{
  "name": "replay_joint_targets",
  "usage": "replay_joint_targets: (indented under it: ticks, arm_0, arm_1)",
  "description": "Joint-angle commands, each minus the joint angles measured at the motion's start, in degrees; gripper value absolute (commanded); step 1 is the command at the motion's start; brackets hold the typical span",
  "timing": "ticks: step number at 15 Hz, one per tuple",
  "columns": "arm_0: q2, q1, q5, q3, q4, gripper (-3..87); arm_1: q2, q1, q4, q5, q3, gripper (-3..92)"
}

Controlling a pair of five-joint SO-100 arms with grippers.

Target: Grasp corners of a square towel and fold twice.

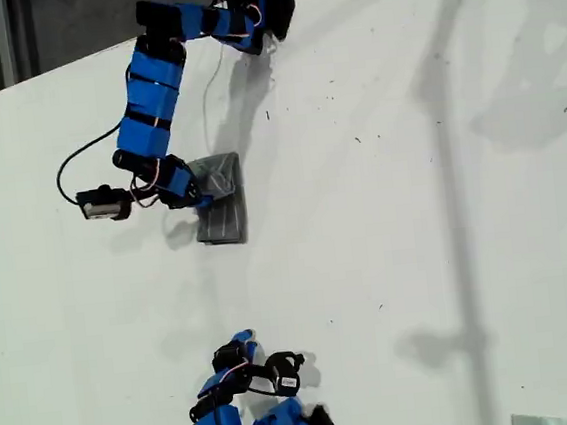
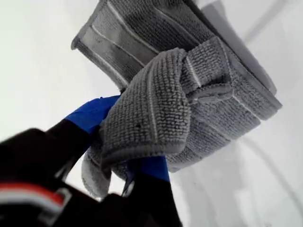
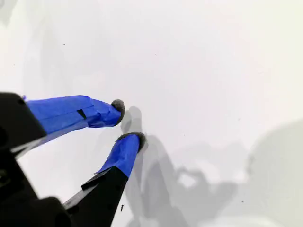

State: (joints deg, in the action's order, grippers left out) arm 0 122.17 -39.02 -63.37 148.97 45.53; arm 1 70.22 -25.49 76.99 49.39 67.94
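second gripper: our second gripper (image 3: 129, 120) sits at the near edge of the surface (image 1: 414, 210) in the exterior view, low and pulled back; its fingers (image 3: 124, 150) stand a little apart with nothing between them.
towel: the towel (image 1: 220, 198) lies towards the exterior view's left, well apart from that gripper, already folded into a small thick pad.
first gripper: our first gripper (image 1: 199, 196) is at the towel's left edge in the exterior view; its fingers (image 2: 90, 116) are clamped on a bunched flap (image 2: 147, 111) of cloth.
risk, bunching: we judge the flap is rolled over the fingers, so a pull could drag the whole pad or undo a fold.
risk, snag: cloth draped over the fingers may cling on release and leave the edges uneven.
risk, one arm: with only one gripper on the cloth, the pad could slide across the smooth surface.
count: one towel, two arms, two grippers, one surface.
corners: we cannot tell them apart in the bunched cloth.
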Motion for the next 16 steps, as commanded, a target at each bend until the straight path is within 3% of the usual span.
replay_joint_targets:
  ticks: [1, 2, 4, 7, 13, 16]
  arm_0:
    - [1.4, -0.7, -0.4, -0.3, -0.4, 7.6]
    - [1.4, -0.7, -0.4, -0.3, -0.4, 7.6]
    - [1.4, -0.7, -0.5, -0.3, -0.4, 7.6]
    - [1.3, -0.7, -0.5, -0.3, -0.4, 7.7]
    - [1.2, -0.7, -0.5, -0.4, -0.4, 7.7]
    - [1.8, -0.7, -0.4, 0.0, -0.4, 7.7]
  arm_1:
    - [-0.1, 1.0, -2.2, -1.1, -4.6, -0.1]
    - [-1.1, 0.8, -2.2, -1.5, -6.0, -0.1]
    - [-2.4, 0.2, -2.6, -2.3, -7.6, 17.1]
    - [-3.9, 0.0, -2.8, -3.4, -10.4, 26.3]
    - [2.0, -0.9, -0.1, -4.8, -10.9, 26.7]
    - [20.2, -0.2, 0.4, -1.8, 8.7, 26.5]
